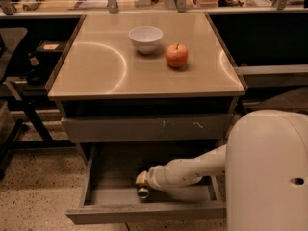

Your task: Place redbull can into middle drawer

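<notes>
The middle drawer is pulled open below the closed drawer front with white scratch marks. My white arm reaches into it from the right. The gripper is low inside the drawer, left of its middle. A small shiny round end, which looks like the end of the redbull can, shows just below the gripper's tip, at the drawer floor. The rest of the can is hidden by the gripper and wrist.
A white bowl and a red apple stand on the tan tabletop. My white robot body fills the lower right. Dark shelving and a chair stand to the left, a cluttered counter at the back.
</notes>
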Controlling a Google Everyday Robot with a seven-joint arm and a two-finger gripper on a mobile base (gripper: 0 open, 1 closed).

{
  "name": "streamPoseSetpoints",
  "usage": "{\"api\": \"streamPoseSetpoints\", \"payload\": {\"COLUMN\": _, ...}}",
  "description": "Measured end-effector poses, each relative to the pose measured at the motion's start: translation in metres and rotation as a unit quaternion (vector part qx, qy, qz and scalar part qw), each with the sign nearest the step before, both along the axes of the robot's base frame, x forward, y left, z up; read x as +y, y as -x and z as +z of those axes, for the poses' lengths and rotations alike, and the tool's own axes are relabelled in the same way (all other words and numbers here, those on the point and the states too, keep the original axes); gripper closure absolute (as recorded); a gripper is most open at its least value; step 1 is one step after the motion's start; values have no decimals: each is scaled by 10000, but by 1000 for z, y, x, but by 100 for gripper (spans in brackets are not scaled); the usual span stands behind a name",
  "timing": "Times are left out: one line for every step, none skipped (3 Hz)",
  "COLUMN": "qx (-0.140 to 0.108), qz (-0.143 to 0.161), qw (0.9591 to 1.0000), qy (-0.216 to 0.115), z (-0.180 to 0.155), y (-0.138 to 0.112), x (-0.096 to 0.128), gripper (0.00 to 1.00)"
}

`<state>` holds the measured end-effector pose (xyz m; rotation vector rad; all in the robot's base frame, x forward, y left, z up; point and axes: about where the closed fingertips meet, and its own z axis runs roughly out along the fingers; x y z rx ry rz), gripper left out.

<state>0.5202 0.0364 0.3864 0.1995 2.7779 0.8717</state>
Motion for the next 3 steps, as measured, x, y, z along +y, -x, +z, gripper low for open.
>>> {"api": "streamPoseSetpoints", "payload": {"qx": 0, "qz": 0, "qw": 10000, "qy": 0, "z": 0, "y": 0, "x": 0, "gripper": 12}}
{"api": "streamPoseSetpoints", "payload": {"qx": 0, "qz": 0, "qw": 10000, "qy": 0, "z": 0, "y": 0, "x": 0, "gripper": 0}}
{"api": "streamPoseSetpoints", "payload": {"qx": 0, "qz": 0, "qw": 10000, "qy": 0, "z": 0, "y": 0, "x": 0, "gripper": 0}}
